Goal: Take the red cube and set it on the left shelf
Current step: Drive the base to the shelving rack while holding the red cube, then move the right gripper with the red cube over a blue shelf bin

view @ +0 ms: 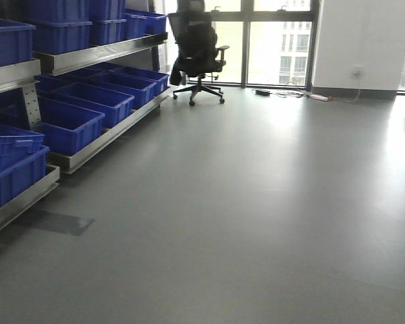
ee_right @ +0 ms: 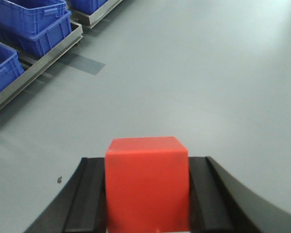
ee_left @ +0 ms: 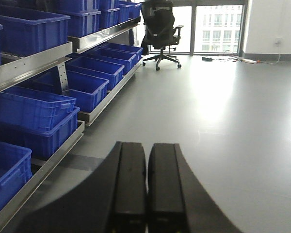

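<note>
My right gripper (ee_right: 147,164) is clamped on the red cube (ee_right: 147,189), which sits squeezed from both sides at 6 o'clock in the right wrist view, above the grey floor (ee_right: 194,87). The left gripper (ee_left: 146,148) is clenched, with nothing between its jaws. I see the left shelf (view: 94,55), loaded with blue bins (view: 74,121), at 9 to 10 o'clock in the front view. A black office chair (view: 199,47) stands at 12 o'clock by the windows (view: 277,40).
</note>
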Robot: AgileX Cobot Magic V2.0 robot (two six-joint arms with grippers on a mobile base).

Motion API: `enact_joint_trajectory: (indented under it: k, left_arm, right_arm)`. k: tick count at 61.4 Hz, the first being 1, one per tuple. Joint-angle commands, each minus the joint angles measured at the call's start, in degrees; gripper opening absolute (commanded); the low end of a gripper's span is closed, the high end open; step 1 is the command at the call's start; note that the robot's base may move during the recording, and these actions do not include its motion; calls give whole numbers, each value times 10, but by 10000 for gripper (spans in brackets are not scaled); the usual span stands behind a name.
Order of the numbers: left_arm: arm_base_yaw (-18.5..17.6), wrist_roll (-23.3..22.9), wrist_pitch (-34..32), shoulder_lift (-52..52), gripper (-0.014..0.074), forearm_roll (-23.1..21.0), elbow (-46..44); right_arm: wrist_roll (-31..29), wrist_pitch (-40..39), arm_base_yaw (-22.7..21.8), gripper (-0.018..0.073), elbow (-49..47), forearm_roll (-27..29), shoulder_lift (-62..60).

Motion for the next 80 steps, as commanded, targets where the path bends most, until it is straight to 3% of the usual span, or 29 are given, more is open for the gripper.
enact_joint_trajectory:
  k: [1, 80]
  left_arm:
    - [0, 0, -48, -9, 102, -1, 14]
    - [0, 0, -48, -9, 102, -1, 14]
  right_arm:
    - [-4, -42, 1, 29, -16, 3, 1]
    - [-4, -41, 1, 29, -16, 3, 1]
